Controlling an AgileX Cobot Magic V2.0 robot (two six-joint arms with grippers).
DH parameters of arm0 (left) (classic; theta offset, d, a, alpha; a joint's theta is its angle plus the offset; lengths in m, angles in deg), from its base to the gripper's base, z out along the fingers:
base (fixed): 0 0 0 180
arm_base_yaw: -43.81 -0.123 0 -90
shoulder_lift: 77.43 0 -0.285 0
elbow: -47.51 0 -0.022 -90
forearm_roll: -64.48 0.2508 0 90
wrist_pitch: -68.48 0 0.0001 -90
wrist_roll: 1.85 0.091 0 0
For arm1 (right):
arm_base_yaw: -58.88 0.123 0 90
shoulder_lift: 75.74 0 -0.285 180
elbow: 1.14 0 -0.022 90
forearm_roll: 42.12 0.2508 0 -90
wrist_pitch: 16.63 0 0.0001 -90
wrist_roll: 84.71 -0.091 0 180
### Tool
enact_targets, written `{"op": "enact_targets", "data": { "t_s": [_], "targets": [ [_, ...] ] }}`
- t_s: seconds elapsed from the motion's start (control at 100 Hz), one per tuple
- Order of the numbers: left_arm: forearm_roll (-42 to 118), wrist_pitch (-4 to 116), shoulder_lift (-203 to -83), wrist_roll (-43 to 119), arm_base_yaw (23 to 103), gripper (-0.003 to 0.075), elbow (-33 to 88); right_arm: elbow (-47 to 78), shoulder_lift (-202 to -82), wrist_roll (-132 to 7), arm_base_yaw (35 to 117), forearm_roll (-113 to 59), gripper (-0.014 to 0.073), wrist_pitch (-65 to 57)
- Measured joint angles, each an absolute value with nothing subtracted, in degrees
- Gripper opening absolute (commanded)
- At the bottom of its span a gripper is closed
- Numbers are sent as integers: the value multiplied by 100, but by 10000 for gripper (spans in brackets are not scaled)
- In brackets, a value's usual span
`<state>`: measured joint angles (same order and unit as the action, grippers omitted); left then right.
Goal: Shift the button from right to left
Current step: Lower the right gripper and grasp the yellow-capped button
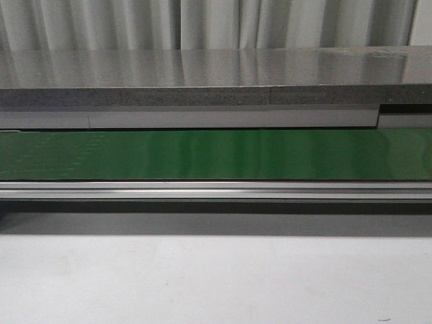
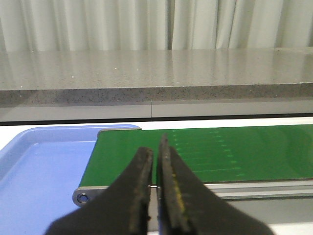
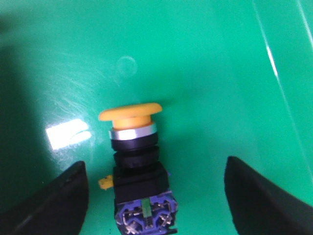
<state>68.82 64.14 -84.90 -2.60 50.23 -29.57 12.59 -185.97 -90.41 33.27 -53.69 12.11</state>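
Button point(image 3: 134, 169) lies on its side on a green surface in the right wrist view, orange-yellow cap toward 12 o'clock, black body and blue terminal block toward 6. Right gripper point(image 3: 154, 196) brackets it with jaws wide; one finger at 8 o'clock, the other at 4, neither touching. Button sits nearer the 8 o'clock finger, off centre in the gap.

Left gripper point(image 2: 156, 191) has jaws narrow, nearly together, nothing between them. It hangs near the end of the belt point(image 2: 205, 152), with a blue tray point(image 2: 39, 161) at 9 o'clock of the belt end.

Risks, as I judge them:
- Off-centre button: closing now may let one finger strike first and shove or spin the body before the other arrives.
- Round cap and collar: a pinch there could squirt the part out; the blocky body looks the safer hold.
- Glossy surface with a bright glare patch; the part may slide rather than seat.

Views compared:
- Only the right wrist view shows the button and the right fingers.
- Only the left wrist view shows the tray and the belt end.
- Front view shows a bare stretch of belt point(image 1: 202, 154) and a grey shelf point(image 1: 202, 94) behind it; no button, no arms.
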Motion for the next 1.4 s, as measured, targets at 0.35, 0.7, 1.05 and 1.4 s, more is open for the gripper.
{"op": "enact_targets", "data": {
  "t_s": [0.35, 0.7, 1.05, 1.4],
  "targets": [
    [6882, 6414, -8490, -260, 5023, 5, -2957, 1259, -18815, -9013, 3327, -5369, 542, 1200],
    [6882, 6414, -8490, -260, 5023, 5, -2957, 1202, -19134, -8954, 3303, -5340, 396, 1104],
    [6882, 6414, -8490, -260, 5023, 5, -2957, 1202, -19144, -8922, 3328, -5219, 150, 1138],
    [6882, 6424, -8490, -260, 5023, 5, -2957, 1202, -18904, -8917, 3328, -5260, 150, 1164]
  ]
}}
